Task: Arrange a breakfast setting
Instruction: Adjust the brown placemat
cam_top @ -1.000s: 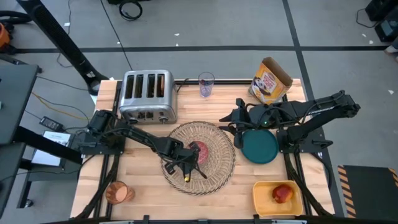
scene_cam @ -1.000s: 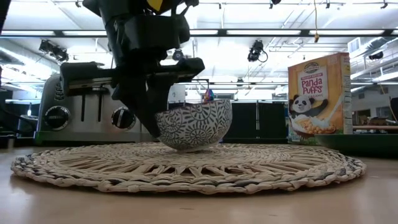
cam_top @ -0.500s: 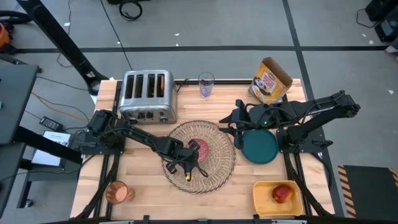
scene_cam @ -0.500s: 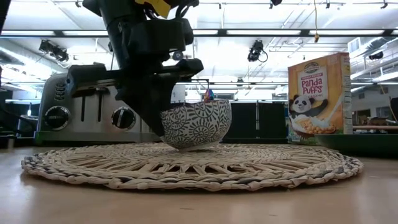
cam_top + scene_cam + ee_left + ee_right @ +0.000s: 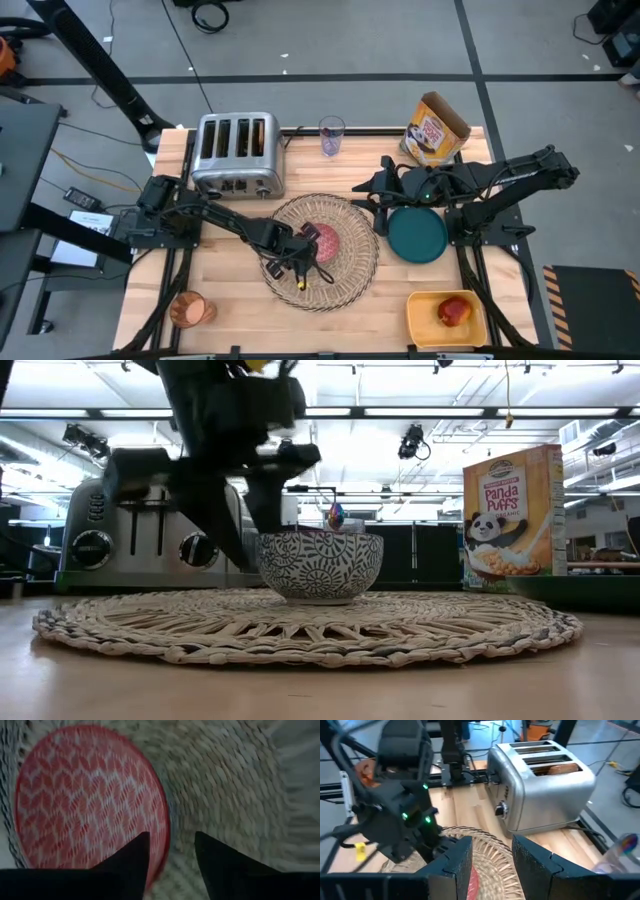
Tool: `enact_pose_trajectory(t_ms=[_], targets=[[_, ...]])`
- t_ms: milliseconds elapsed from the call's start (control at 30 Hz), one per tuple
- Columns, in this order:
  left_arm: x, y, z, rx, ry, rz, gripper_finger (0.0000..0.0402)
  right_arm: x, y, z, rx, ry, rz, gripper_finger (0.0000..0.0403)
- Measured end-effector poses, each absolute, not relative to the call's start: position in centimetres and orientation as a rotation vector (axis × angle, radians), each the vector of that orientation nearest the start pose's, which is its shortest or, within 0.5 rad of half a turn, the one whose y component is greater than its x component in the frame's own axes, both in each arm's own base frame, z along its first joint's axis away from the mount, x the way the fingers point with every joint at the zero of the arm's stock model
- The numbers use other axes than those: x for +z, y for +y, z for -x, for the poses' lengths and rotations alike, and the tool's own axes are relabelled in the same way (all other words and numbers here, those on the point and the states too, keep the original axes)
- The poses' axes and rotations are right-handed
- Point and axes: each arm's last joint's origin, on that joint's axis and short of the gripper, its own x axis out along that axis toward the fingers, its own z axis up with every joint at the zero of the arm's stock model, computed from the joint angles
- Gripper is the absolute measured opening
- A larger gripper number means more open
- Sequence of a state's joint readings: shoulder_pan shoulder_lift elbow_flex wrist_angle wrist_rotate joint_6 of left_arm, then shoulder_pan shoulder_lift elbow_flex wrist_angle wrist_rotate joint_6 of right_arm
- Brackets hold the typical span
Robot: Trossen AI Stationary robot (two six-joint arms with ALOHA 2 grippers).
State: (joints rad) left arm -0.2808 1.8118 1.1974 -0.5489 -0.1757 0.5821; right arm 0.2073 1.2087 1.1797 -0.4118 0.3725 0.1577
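A small bowl [image 5: 323, 240], pink inside and blue-patterned outside [image 5: 320, 565], stands level on its foot in the middle of the round woven placemat [image 5: 345, 268]. My left gripper [image 5: 172, 855] hangs open just above the bowl's left rim, one finger over the inside and one over the mat. My right gripper [image 5: 374, 202] waits open in the air beside the dark teal plate [image 5: 418, 238], which lies right of the mat. The toast slice [image 5: 260, 133] stands in the toaster. The red apple [image 5: 454, 311] lies in the yellow tub. The amber cup [image 5: 188, 309] stands near left.
The chrome toaster [image 5: 237, 152] stands behind the mat at the far left. A clear glass [image 5: 331, 135] and a cereal box [image 5: 436, 130] stand along the far edge. The yellow tub [image 5: 428, 322] sits in the near right corner. Bare wood lies between cup and tub.
My left gripper has opened, let go of the bowl's rim and risen a little. The bowl was tilted in its hold with one side raised, and now it sits level on the placemat.
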Motion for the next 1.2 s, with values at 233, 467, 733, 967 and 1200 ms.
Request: enact_pose_trajectory(t_ms=[233,467,733,967,1200], targets=[[21.3,-9.6,-32.8,-0.345,1.038,-0.775,0.0208,36.3,4.1,-25.5,-0.261,0.397,-0.023,0.0153],[26.1,-9.2,-28.5,-0.118,1.056,-0.617,0.0234,36.3,3.8,-25.5,-0.279,0.403,0.018,0.0153],[31.3,-8.1,-24.8,0.165,0.855,-0.01,0.0235,36.4,2.6,-26.0,-0.337,0.376,0.016,0.0153],[34.6,-10.1,-22.5,0.164,0.592,0.083,0.0235,34.6,1.9,-28.7,-0.42,0.387,-0.06,0.0155],[37.6,-12.1,-18.3,0.044,0.427,0.105,0.0235,31.7,4.1,-32.0,-0.305,0.419,-0.102,0.0155]])
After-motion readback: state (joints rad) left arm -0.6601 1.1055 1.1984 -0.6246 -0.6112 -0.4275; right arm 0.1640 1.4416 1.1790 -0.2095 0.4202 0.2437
